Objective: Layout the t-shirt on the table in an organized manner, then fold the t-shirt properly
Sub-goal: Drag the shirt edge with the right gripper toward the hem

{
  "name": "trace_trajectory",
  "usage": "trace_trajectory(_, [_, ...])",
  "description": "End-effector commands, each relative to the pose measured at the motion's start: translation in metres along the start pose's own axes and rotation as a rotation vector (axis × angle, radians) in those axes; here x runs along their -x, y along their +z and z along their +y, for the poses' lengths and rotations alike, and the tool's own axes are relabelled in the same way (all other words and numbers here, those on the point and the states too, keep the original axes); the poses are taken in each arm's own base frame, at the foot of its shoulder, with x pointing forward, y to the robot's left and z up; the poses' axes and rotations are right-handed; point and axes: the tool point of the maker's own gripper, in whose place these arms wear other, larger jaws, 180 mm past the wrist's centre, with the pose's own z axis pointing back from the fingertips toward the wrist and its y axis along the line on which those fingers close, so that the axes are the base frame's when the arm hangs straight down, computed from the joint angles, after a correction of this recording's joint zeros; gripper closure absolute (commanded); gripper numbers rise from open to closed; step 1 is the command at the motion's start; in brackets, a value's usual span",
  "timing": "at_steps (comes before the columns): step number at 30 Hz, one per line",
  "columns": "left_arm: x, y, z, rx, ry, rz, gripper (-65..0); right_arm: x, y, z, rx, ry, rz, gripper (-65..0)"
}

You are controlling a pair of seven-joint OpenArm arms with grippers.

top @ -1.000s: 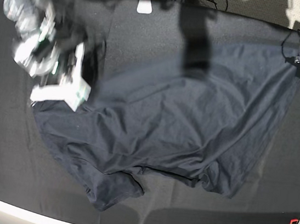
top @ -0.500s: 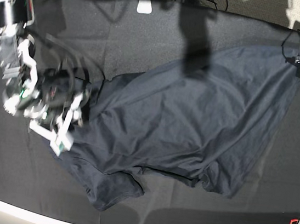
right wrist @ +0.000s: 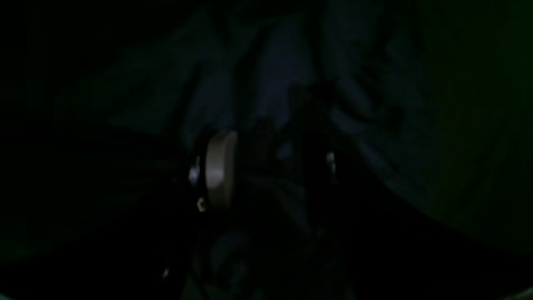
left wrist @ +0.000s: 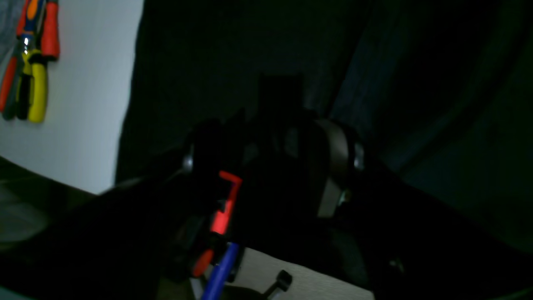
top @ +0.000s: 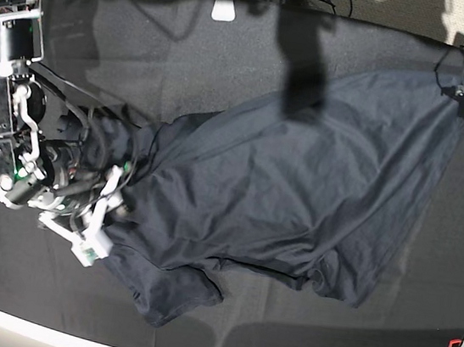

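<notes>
One shirt (top: pixel 300 174) lies spread but creased across the middle of the black-covered counter (top: pixel 232 45), with a corner reaching the far right. The right pincer (top: pixel 101 225) is at the shirt's left edge, its jaws apart. The left pincer (left wrist: pixel 270 162) stands released by the counter's edge, near a red clamp (left wrist: pixel 222 208).
</notes>
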Motion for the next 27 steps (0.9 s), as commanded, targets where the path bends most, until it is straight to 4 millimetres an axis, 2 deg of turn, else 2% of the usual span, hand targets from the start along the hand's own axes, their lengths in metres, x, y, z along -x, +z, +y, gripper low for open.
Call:
trace_trajectory(1, [-0.010,0.003,0.004,-0.015,0.001,-0.042,-30.9,-0.018,0.013,-0.006,0.018,0.050,-0.039,-24.9])
trace_trajectory(4, [-0.007,0.003,-0.002,-0.007,0.024,-0.041,-30.9,-0.012,0.019,0.009,-0.007,0.145,-0.012,-24.8])
trace_trajectory(6, [-0.007,0.004,-0.003,-0.005,0.029,-0.043,-30.9,-0.001,0.021,0.020,-0.025,0.175,0.007,-24.8])
trace_trajectory(12, [-0.008,0.003,0.002,-0.037,-0.004,-0.047,-30.9,0.054,0.032,0.045,-0.034,0.251,0.133,-24.8])
trace_trajectory(16, [-0.010,0.003,0.004,-0.048,-0.017,-0.056,-30.9,0.081,0.032,0.057,-0.028,0.283,0.188,-24.8])
trace_trajectory(18, [-0.010,0.003,0.004,-0.048,-0.017,-0.056,-30.9,0.092,0.030,0.052,0.023,0.322,0.211,-24.8])
trace_trajectory(21, [-0.010,0.003,0.004,-0.048,-0.018,-0.057,-30.9,0.101,0.032,0.030,0.154,0.393,0.250,-24.8])
trace_trajectory(24, [-0.011,0.003,0.004,-0.048,-0.018,-0.061,-30.9,0.094,0.039,0.001,0.322,0.418,0.253,-24.8])
trace_trajectory(27, [-0.012,0.003,0.004,-0.048,-0.018,-0.066,-30.9,0.085,0.039,-0.004,0.350,0.450,0.205,-22.7])
